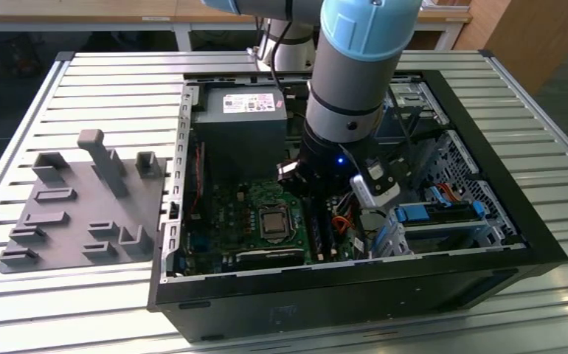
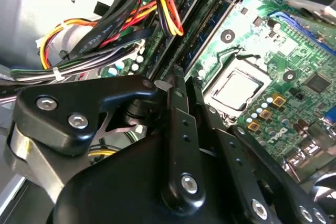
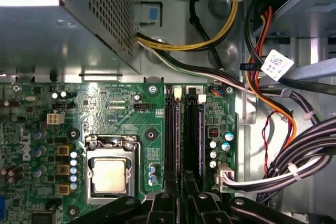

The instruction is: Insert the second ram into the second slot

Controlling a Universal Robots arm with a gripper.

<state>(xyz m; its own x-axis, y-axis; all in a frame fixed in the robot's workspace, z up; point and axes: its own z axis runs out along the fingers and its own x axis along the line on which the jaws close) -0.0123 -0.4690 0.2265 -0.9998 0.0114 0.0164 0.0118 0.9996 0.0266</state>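
My gripper (image 2: 184, 83) is deep inside the open computer case (image 1: 461, 258), low over the motherboard's memory slots (image 3: 171, 135). Its two black fingers (image 3: 169, 203) stand close together with only a thin gap. A thin blue stick, the second ram (image 2: 212, 27), runs out from between the fingertips along a slot, edge-on and level with the board. The part of it under the fingers is hidden. In the exterior view the arm (image 1: 348, 110) reaches straight down beside the processor socket (image 1: 267, 221).
The power supply (image 1: 240, 133) fills the case's far left corner. Cable bundles (image 2: 105, 30) (image 3: 294, 150) hang close beside the slots. The drive bay with blue latches (image 1: 442, 210) is on the exterior view's right. A grey fixture plate (image 1: 77, 206) lies on the table at that view's left.
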